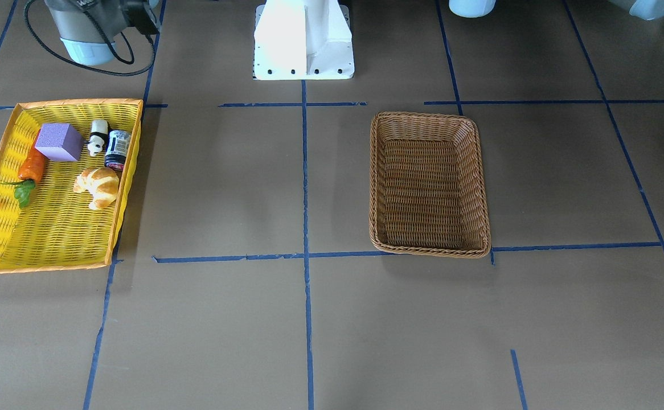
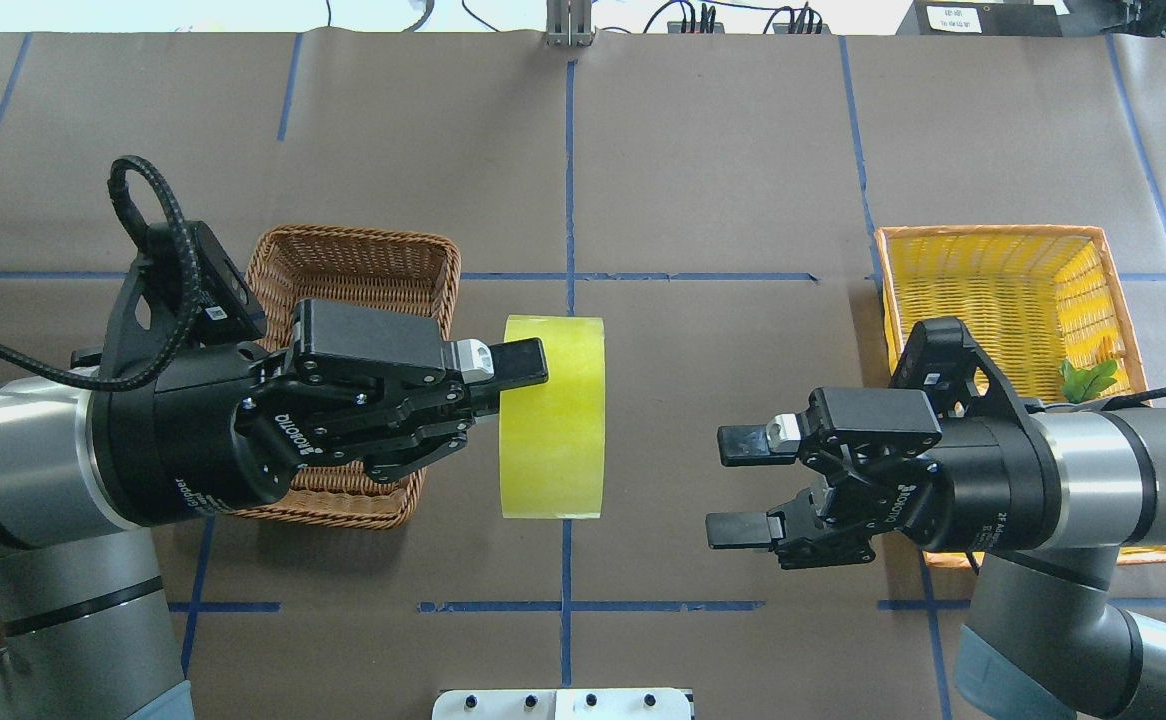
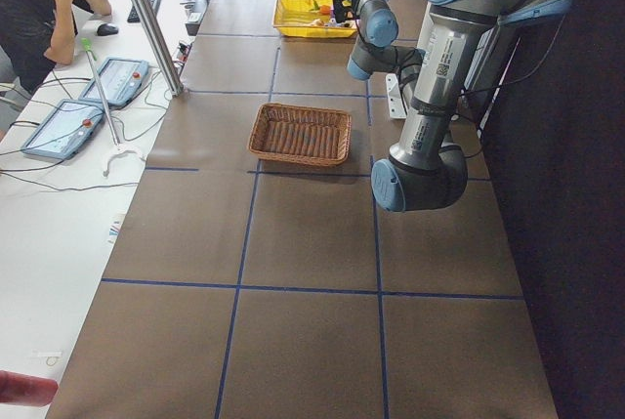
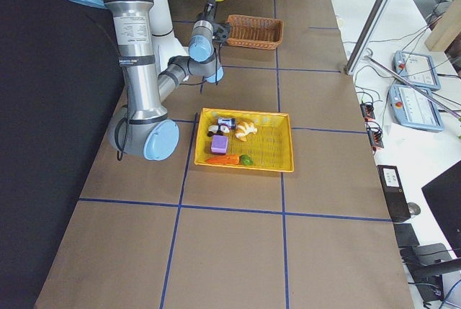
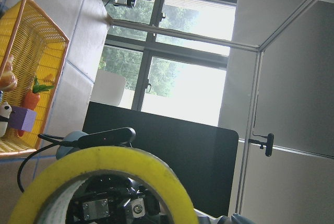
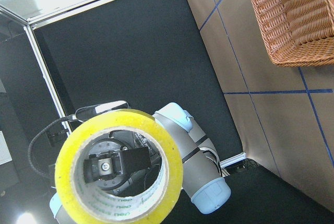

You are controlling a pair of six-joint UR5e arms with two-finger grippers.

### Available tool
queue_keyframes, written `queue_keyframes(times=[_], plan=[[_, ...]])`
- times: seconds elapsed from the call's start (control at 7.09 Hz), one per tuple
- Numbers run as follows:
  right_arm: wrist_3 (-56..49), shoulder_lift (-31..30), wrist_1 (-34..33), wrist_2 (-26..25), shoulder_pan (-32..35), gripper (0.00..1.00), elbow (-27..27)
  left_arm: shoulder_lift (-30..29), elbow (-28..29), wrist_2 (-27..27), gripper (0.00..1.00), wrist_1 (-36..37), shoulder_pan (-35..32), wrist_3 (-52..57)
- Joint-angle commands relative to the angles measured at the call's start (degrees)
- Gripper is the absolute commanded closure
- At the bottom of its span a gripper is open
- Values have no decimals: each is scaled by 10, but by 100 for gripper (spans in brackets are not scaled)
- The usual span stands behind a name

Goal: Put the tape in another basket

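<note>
The tape, a wide yellow roll, hangs in mid-air over the table's middle. My left gripper is shut on its wall, and one finger shows inside the core in the right wrist view. The roll also fills the bottom of the left wrist view. The brown wicker basket lies empty on the table, partly hidden under my left arm, and shows whole in the front view. My right gripper is open and empty, facing the tape from a short gap away.
The yellow orange-rimmed basket holds a purple block, a croissant, a carrot, a panda figure and a small jar. The white robot base stands between the two baskets' sides.
</note>
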Motion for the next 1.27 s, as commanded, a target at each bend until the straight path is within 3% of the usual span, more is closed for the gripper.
queue_keyframes(times=[0.0, 0.28, 0.42, 0.71, 0.85, 1.13], plan=[[-5, -31, 7, 4, 45, 0, -10, 27, 16, 0, 100, 8, -19, 4], [-95, -33, -5, 2, 66, 0, -80, 37, 82, -29, 100, 19, -42, 60], [-129, -34, -6, 3, 87, 0, -121, 37, 88, -35, 100, 67, -46, 104], [-190, -33, -7, 21, 131, 0, -195, 31, 82, -45, 100, 250, -53, 200], [-219, -32, -28, 37, 158, 0, -215, 33, 81, -59, 100, 309, -71, 243], [-311, -30, -128, 46, 188, 0, -216, 27, 78, -71, 100, 471, -87, 323]])
